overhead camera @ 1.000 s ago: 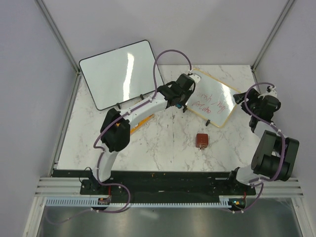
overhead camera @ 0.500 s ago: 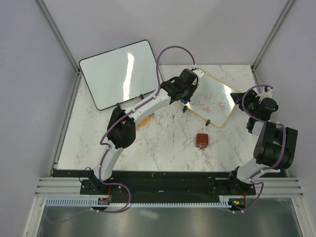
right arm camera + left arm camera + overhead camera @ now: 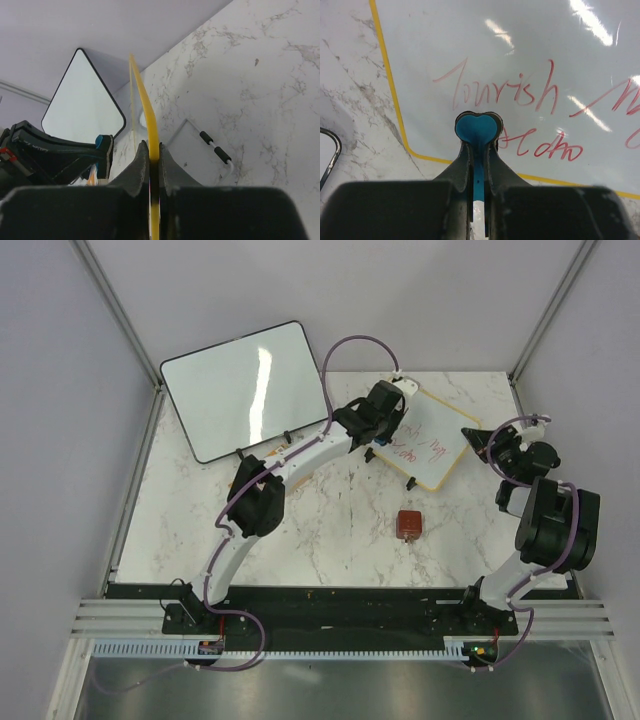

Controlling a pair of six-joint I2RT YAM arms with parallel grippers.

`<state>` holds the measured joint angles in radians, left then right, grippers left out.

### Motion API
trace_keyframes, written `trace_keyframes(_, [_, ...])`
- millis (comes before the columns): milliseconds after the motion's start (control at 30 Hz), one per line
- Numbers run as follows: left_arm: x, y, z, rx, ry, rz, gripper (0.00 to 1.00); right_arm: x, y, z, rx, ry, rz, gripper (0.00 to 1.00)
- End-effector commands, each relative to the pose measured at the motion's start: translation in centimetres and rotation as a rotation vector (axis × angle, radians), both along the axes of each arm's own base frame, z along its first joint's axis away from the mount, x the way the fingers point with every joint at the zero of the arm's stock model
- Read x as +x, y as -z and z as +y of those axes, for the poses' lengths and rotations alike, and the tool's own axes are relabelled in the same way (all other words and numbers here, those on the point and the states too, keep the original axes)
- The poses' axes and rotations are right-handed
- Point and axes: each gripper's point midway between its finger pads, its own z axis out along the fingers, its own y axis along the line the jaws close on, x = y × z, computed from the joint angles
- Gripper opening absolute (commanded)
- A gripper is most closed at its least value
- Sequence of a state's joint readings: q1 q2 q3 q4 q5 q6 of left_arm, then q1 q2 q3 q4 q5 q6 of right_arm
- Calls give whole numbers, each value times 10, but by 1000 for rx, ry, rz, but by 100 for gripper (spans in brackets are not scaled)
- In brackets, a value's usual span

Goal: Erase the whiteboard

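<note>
The whiteboard [image 3: 428,445], small and yellow-framed with red handwriting [image 3: 520,95], lies at the back right of the marble table. My left gripper [image 3: 385,438] is over its near-left part, shut on a thin blue eraser pad [image 3: 477,129]. The pad's rounded tip is at the board's face just below the upper line of writing. My right gripper [image 3: 478,437] is shut on the board's right edge. In the right wrist view the yellow frame [image 3: 145,107] runs up from between the fingers [image 3: 170,167].
A larger black-framed blank board [image 3: 245,385] leans at the back left, also visible as the black-framed board [image 3: 82,100]. A small red-brown block [image 3: 408,524] sits on the marble nearer the arms. A white wire foot with black sleeves [image 3: 216,149] lies right of the clamped edge.
My right gripper has closed on the whiteboard's right edge, and the board has turned and shifted a little left. The left gripper with the blue pad has moved further onto the board.
</note>
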<state>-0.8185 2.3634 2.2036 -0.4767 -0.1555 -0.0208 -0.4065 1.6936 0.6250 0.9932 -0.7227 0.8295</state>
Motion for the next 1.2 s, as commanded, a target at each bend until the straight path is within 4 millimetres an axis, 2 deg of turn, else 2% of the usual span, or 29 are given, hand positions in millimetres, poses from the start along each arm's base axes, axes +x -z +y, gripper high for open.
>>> trace_keyframes(0, [27,-35,-8,-109,-27,-114,2,-7,4,6,-79,-29,-8,0])
trace_keyframes(100, [33,-36,-4,-130,-39,-107,2,-14,9,6,-126,-27,10,0])
trace_keyframes(133, [36,-35,-1,-135,-45,-103,2,-18,17,6,-153,-26,37,0])
trace_keyframes(167, [37,-36,0,-140,-45,-100,2,-21,14,7,-172,-21,33,0])
trace_keyframes(267, [42,-33,6,-154,-50,-81,2,-33,21,7,-201,3,66,0])
trace_keyframes(333, [45,-30,8,-164,-54,-70,2,-41,33,5,-214,25,117,0])
trace_keyframes(500, [48,-28,3,-189,-36,-67,2,-54,48,5,-250,47,156,0])
trace_keyframes(700, [44,-25,-5,-218,0,-51,2,-59,59,7,-259,36,176,0])
trace_keyframes(833, [42,-24,-7,-224,11,-40,2,-52,51,5,-278,33,146,0])
trace_keyframes(1067, [41,-25,-7,-225,17,-41,2,-44,35,-9,-371,84,120,0])
trace_keyframes(1167, [37,-23,-10,-230,37,-28,2,-41,37,-18,-393,115,139,0])
